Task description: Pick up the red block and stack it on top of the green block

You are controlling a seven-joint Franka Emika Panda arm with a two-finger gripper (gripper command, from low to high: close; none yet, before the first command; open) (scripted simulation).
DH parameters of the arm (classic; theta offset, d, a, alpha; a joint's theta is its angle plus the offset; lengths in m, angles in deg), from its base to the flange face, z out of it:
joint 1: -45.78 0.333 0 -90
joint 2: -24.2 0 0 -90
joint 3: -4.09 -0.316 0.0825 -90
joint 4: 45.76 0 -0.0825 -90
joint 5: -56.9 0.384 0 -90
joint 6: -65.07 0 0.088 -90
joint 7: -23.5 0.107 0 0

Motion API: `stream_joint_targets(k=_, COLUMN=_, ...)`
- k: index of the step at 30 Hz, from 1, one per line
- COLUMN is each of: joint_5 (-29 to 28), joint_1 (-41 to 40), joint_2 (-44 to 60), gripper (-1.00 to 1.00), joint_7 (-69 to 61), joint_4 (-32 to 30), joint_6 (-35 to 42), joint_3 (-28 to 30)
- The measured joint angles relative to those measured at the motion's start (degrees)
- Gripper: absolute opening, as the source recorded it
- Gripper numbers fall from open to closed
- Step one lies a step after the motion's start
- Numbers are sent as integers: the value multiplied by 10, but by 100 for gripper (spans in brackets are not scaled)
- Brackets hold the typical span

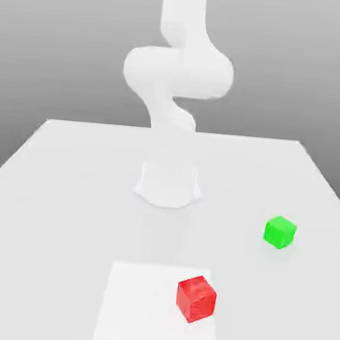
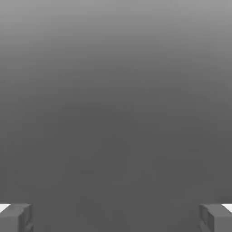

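Note:
The red block [image 1: 196,299] is a small glossy red cube resting near the table's front, slightly to the exterior view's right. The green block [image 1: 279,232] stands farther back and more to the exterior view's right, well apart from the red one. The white arm [image 1: 178,72] rises from its base [image 1: 169,184] and bends upward past the frame's top edge. In the hand view my gripper [image 2: 116,218] is open, its two grey fingertips [image 2: 16,217] set far apart with nothing between them, facing a plain grey background.
A light grey table [image 1: 55,192] carries both blocks. A brighter white square patch [image 1: 139,308] lies at the front, and the red block sits on its edge at the exterior view's right. The arm's round base stands at the table's middle.

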Motion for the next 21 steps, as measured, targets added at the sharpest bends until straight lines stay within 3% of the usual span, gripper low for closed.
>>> stream_joint_targets(k=14, joint_5=24, joint_1=67, joint_2=295, gripper=0, joint_7=-137, joint_4=-134, joint_6=-156, joint_3=10)
stream_joint_targets(k=21, joint_5=3, joint_1=85, joint_2=440, gripper=0, joint_7=-178, joint_4=-195, joint_6=-236, joint_3=3)
